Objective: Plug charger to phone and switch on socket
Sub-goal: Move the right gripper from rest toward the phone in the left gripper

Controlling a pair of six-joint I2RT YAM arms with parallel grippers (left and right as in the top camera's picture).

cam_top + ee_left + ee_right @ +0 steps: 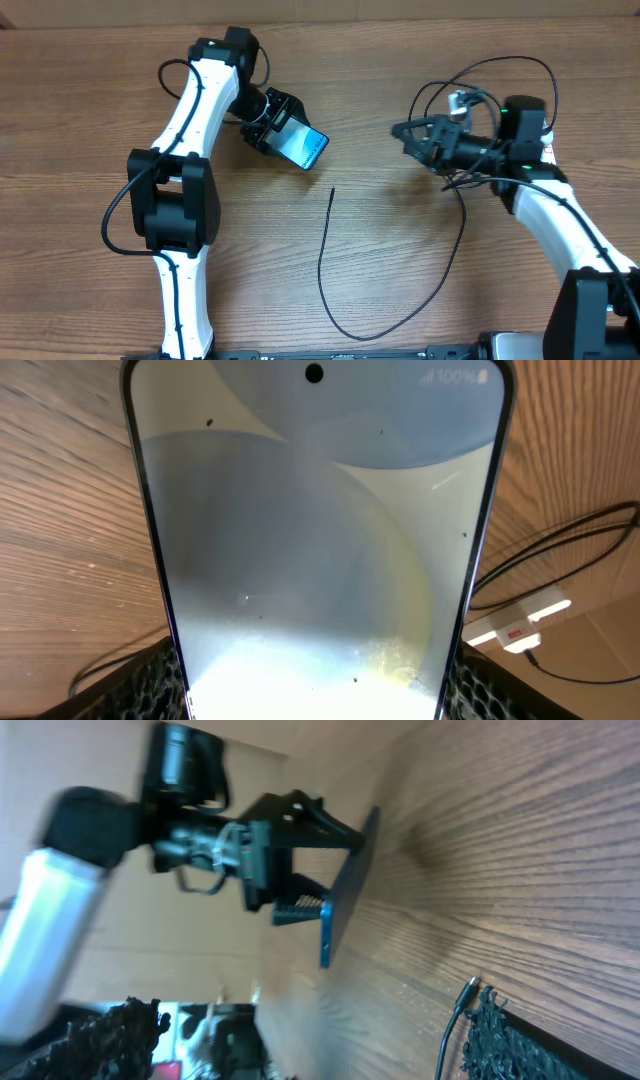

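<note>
Overhead view of the wooden counter point(400, 260) with both arms. At 10 o'clock from the centre, the left pincer point(283, 135) is clenched on the phone point(304, 146), its mesh-faced fingers point(150, 685) pressing the two long edges. The lit light-blue screen faces up and towards 4 o'clock. In the left wrist view the screen fills the picture: a punch-hole camera sits at the top centre, and "100%" stands in small white characters beside a battery icon at the top right corner. No other text on the screen can be read. Seen from the right wrist, the phone is edge-on and tilted; whether its far edge meets the counter cannot be told. At 2 o'clock the right pincer point(405, 138) is released, jaws spread wide, grasping nothing visible and pointing towards the phone. The charger point(322, 260) lies on the counter as a thin black loop: its small plug tip point(332, 190) rests near the centre, apart from both pincers, and the cable runs down to 6 o'clock, then climbs towards the right arm at 3 o'clock. The socket point(515, 625) shows only in the left wrist view, white with a red mark too small to read.
</note>
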